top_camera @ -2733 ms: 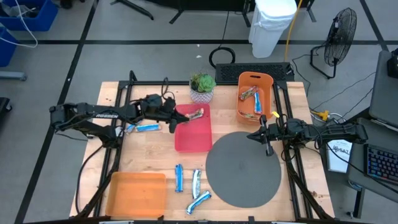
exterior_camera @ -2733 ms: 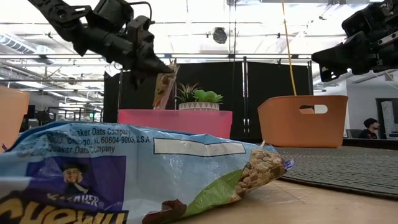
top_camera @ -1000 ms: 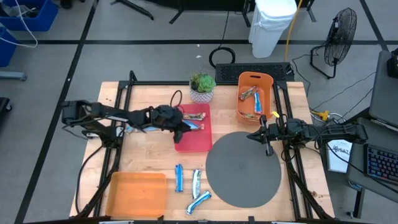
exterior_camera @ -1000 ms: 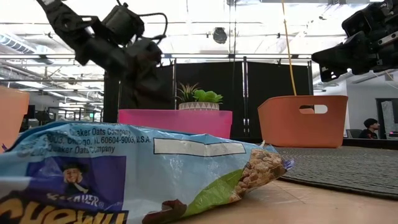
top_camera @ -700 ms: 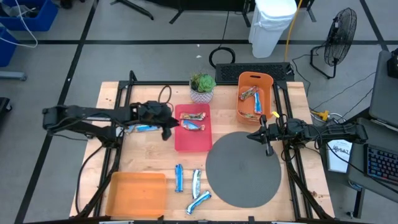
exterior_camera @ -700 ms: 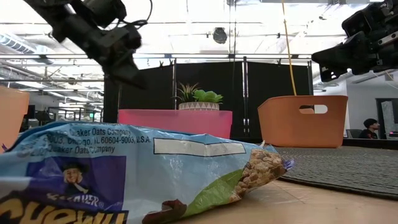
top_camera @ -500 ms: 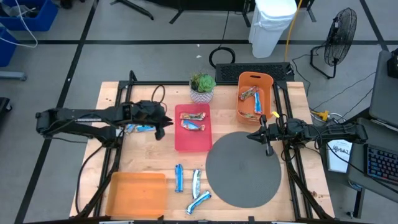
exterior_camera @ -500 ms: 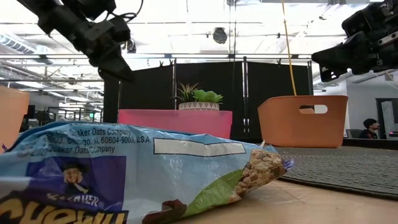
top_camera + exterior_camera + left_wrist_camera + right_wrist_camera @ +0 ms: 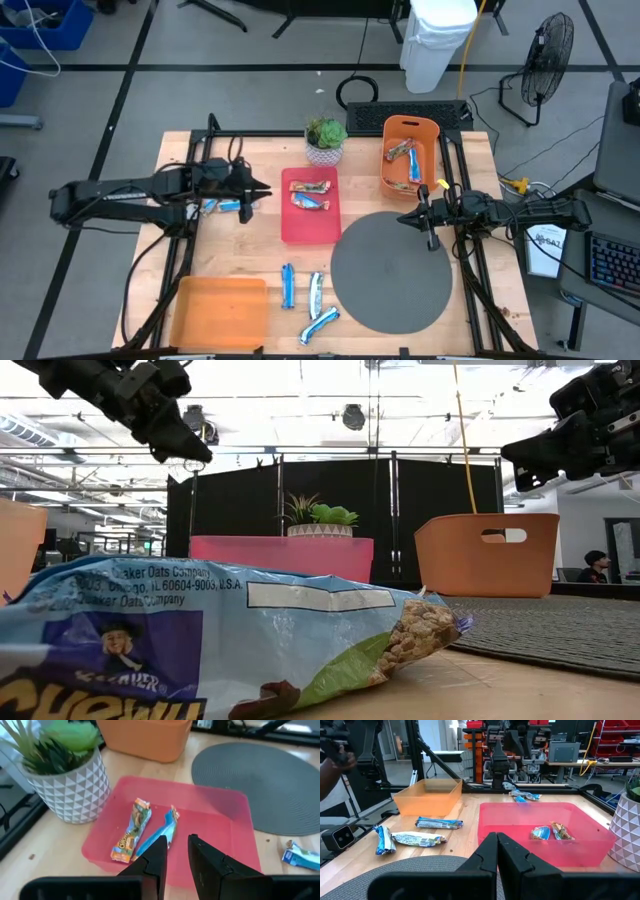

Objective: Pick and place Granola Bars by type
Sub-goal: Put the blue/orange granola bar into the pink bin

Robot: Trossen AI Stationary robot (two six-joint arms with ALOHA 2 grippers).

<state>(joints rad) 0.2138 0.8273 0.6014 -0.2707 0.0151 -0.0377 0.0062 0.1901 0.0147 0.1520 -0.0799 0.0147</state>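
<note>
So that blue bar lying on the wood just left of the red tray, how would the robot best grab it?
From straight above, pinching across the narrow middle of the blue-and-white bar. It lies flat on the table, so its long sides are free; the left gripper hovers just beside it.

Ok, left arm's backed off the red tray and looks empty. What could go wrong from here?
1. The red tray holds two bars, and one looks blue, the other tan: types may be mixed.
2. The left gripper hangs open near a blue bar lying beside the frame rail, an awkward grab.
3. Bars near the grey mat lie close together, so one pick may nudge the others.
</note>
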